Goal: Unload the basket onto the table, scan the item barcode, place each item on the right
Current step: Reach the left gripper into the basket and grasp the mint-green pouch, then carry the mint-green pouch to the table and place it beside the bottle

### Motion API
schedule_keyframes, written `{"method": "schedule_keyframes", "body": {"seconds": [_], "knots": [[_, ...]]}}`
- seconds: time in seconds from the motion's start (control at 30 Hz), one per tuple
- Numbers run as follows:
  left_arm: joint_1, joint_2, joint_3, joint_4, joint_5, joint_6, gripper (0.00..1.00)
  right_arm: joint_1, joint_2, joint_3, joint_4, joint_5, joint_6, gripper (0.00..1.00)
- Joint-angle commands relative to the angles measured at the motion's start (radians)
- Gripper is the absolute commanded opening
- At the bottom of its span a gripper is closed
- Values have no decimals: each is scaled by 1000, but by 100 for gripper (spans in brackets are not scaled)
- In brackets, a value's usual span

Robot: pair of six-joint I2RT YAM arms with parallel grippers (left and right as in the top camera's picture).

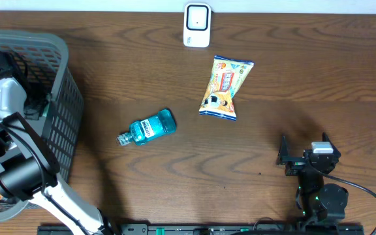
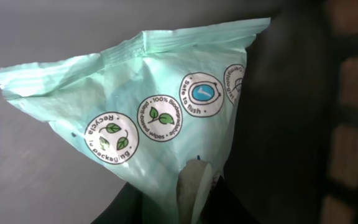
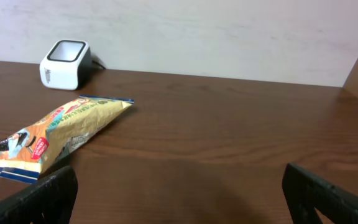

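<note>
The left end effector (image 2: 188,202) is down inside the gray basket (image 1: 62,98) at the left side of the counter (image 1: 305,78). In its own camera it looks pinched shut on the bottom edge of a green pack of wipes (image 2: 148,106), which fills most of the view and narrows down to where the dark fingers meet. The right end effector (image 3: 179,199) is open as wide as it goes, with nothing between its fingers (image 3: 39,199), and it sits raised above the near right of the counter. A snack bag (image 1: 226,87) and a blue bottle (image 1: 147,128) lie on the counter, well apart from it. The white scanner (image 1: 196,25) stands at the far edge.
</note>
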Motion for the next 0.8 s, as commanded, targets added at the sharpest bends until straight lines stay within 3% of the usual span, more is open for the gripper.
{"method": "schedule_keyframes", "body": {"seconds": [0.0,0.47,0.6,0.77], "knots": [[0,-67,-20,-42,2,33,19,7,-5,-4,2,-5,-9,99],[-60,-780,-20,-219,25,35,19,7,-5,-4,2,-5,-9,99],[-179,-929,-20,-230,99,35,19,7,-5,-5,2,-5,-9,99],[-477,-1024,-21,-257,116,35,19,7,-5,-5,2,-5,-8,99]]}}
